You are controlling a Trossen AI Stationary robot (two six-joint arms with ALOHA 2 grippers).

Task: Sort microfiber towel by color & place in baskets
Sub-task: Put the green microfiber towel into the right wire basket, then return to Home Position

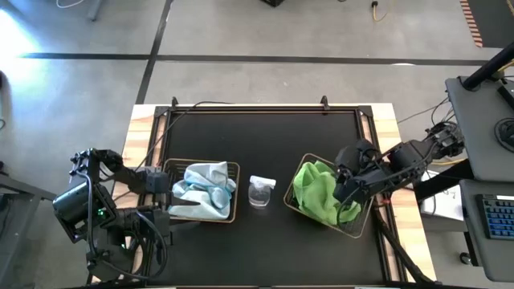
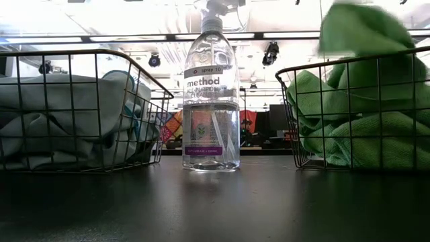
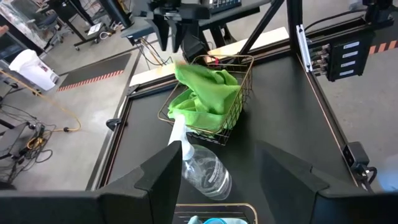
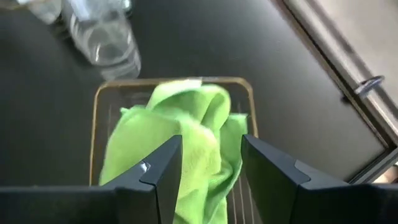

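High view: right gripper [image 1: 347,186] hovering over right basket [image 1: 363,227], fingers apart, releasing lime-green towels [image 1: 320,193]. Blue towels [image 1: 201,191] sitting in left basket [image 1: 234,168]. Next, prob: retracting clear.

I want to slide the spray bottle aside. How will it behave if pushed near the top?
The spray bottle will probably tip rather than slide: it stands tall and narrow on the table. It looks clear and only about half full, so it is likely light and easily knocked. If it falls, its round body may roll toward either basket.
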